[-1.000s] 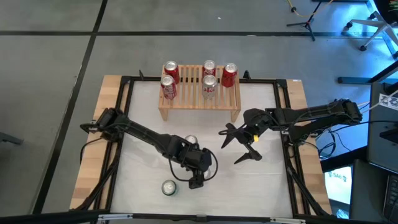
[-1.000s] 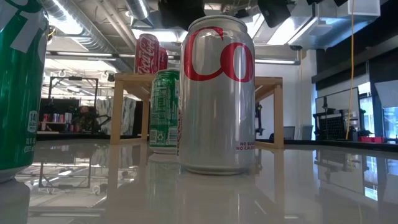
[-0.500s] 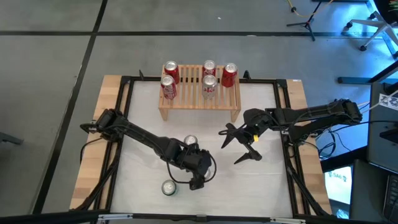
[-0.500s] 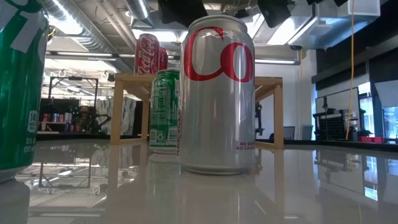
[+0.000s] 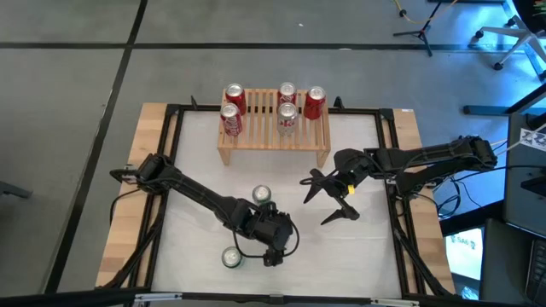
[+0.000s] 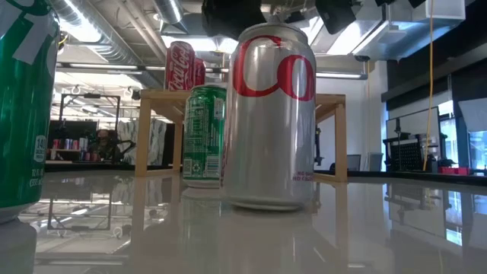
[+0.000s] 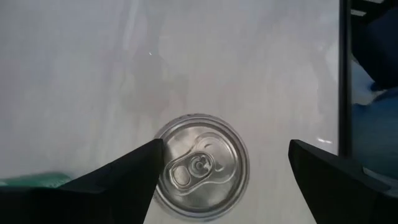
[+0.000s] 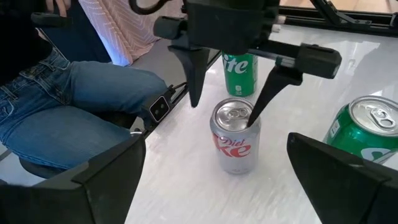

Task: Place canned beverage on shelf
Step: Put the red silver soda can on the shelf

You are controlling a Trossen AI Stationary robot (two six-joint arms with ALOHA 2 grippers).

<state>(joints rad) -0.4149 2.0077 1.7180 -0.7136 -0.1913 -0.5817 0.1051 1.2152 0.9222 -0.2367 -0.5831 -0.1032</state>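
Lower middle of the high view is where my left tool [image 5: 271,253] sits right now, spread open straight above the silver Diet Coke can [image 8: 236,138], fingers [image 7: 118,183] either side of the lid and not closed on it yet. From the left wrist view the can top is off toward 1 finger, so I'd judge the centring isn't great.

That can stands upright on the white counter [image 5: 358,256], low in the frame and well apart from the shelf [image 5: 273,136] at the top middle, which already carries 5 cans. In the low view it looks a touch tilted, possibly nudged by a finger, though I can't tell for sure.

Handling-wise, my guess:
- thin aluminium wall, smooth and slippery, and the counter is glossy too, so it'll skate or tip if 1 finger lands first
- can't tell if it's full or empty; the tab looks unopened, so probably full and fairly heavy for its size
- squeeze too hard and it may dent

I'd take it across the body just under the top rim, where it's stiffest, fingers square on opposite sides.

2 green cans are close by, 1 [image 5: 231,257] just left of the tool and another [image 5: 262,195] a bit above it, so not much room to swing.

Right tool [image 5: 328,200] waits open at middle right, holding nothing.
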